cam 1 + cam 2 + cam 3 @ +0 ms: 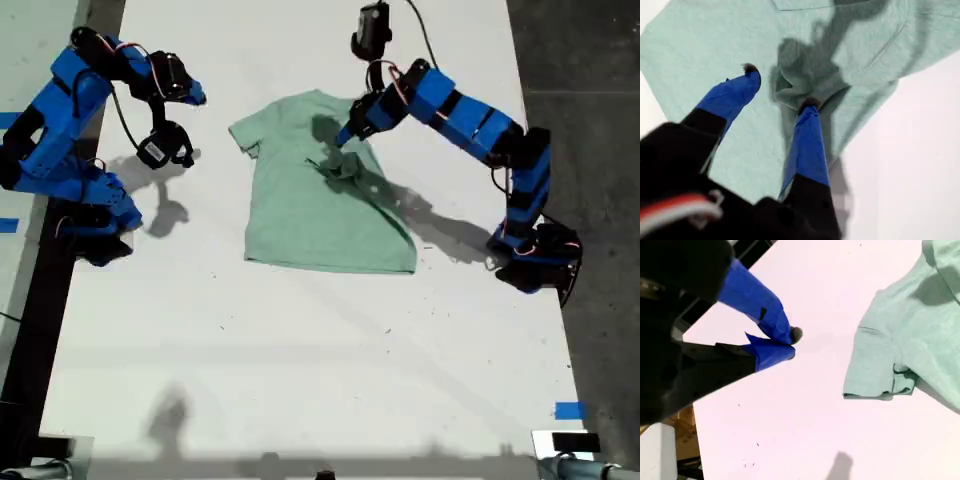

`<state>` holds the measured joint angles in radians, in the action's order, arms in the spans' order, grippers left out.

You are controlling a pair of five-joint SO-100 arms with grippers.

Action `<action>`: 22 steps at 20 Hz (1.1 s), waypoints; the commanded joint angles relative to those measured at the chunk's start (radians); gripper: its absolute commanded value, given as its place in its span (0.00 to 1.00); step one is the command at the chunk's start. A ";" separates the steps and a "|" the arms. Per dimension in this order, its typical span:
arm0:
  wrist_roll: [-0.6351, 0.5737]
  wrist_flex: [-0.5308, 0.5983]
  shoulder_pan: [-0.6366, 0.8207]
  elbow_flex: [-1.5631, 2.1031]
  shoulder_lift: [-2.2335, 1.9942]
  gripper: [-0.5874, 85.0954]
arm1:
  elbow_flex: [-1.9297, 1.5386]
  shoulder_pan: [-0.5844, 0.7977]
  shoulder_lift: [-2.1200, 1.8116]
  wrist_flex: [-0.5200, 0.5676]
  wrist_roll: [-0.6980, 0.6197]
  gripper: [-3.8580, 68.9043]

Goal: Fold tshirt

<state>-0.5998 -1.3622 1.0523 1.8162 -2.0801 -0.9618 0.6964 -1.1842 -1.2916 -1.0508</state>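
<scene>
Over the tshirt [320,205], my first hand [780,90] spread, second hand [790,342] raised aside

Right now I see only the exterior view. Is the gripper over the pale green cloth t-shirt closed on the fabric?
Observer: No. My first gripper is open. One fingertip is at a bunched fold of the pale green cloth t-shirt, and the other is over flat cloth.
Operator: And the other gripper, beside the sleeve?
Observer: My second gripper looks shut and holds nothing. It is over the bare white table, apart from the sleeve.
</scene>
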 commanded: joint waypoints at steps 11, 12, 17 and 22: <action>-0.115 -0.011 -0.017 -0.239 0.442 0.32 | -0.138 0.012 -0.236 -0.061 -0.002 0.26; -0.121 -0.005 0.002 -0.244 0.471 0.31 | -0.138 0.011 -0.238 -0.066 0.000 0.26; -0.143 0.014 0.044 -0.371 0.706 0.31 | -0.156 0.003 -0.252 -0.081 0.003 0.25; -0.149 -0.017 0.054 -0.565 0.942 0.31 | -0.206 -0.003 -0.325 -0.092 0.002 0.25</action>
<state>-0.7394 -1.3591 1.0845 1.3499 -1.1612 -1.1689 0.7072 -1.3959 -1.3683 -1.0569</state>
